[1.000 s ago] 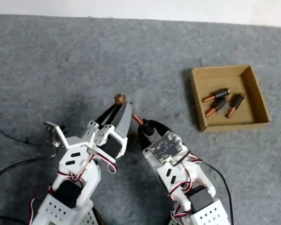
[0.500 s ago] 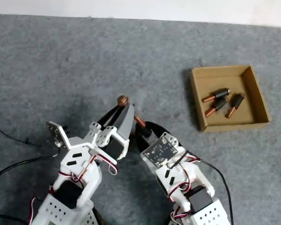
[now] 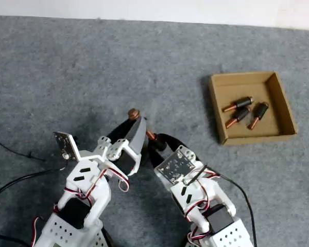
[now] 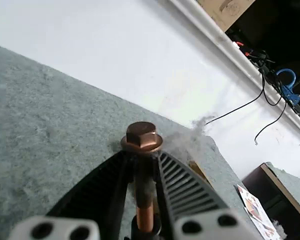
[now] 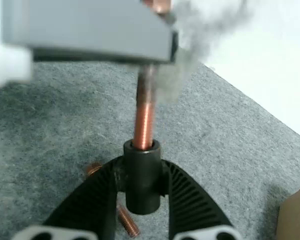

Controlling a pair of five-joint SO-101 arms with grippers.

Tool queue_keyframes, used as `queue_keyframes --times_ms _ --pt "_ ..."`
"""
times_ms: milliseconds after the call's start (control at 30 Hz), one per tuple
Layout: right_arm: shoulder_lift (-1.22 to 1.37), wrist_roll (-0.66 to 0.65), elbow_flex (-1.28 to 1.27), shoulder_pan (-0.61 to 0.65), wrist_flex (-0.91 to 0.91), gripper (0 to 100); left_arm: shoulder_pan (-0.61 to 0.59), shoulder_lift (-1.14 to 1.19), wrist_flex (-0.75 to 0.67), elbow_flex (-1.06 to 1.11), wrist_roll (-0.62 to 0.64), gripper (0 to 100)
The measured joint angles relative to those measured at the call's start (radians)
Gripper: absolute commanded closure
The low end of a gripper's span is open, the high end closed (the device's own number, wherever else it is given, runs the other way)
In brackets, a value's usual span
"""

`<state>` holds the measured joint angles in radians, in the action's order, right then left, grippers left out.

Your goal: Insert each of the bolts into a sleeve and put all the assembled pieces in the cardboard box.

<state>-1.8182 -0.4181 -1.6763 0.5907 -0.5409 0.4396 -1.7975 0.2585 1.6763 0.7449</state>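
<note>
Over the mat (image 3: pixel 67 67), left claw (image 4: pixel 142 159) pinches bolt (image 4: pixel 141 137), tip inside sleeve (image 5: pixel 141 192) right claw (image 5: pixel 141 169) pinches.

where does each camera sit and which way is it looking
high view: fixed overhead, looking down on both arms and the cardboard box.
left wrist view: on that arm, facing along the left gripper shut on the bolt.
right wrist view: on that arm, facing along the right gripper holding the sleeve.
shared: the bolt, in both wrist views.
</note>
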Motion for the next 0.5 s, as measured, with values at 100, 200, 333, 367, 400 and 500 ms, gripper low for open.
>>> queue_keyframes --times_ms 100,200,333,367,400,500 --pt "0.0 0.0 0.0 0.0 0.0 99.3 0.0 0.0 0.008 0.0 0.005 99" --pt "0.0 0.0 0.0 0.0 0.0 99.3 0.0 0.0 0.008 0.0 0.005 99" --pt "0.002 -0.002 0.0 0.0 0.0 99.3 0.0 0.0 0.026 0.0 0.006 99" --pt "0.002 -0.002 0.0 0.0 0.0 99.3 0.002 0.0 0.035 0.0 0.006 99" --pt "0.002 -0.002 0.0 0.0 0.0 99.3 0.003 -0.002 0.041 0.0 0.006 99" --pt "0.002 -0.002 0.0 0.0 0.0 99.3 0.015 -0.002 0.064 0.0 0.008 99"
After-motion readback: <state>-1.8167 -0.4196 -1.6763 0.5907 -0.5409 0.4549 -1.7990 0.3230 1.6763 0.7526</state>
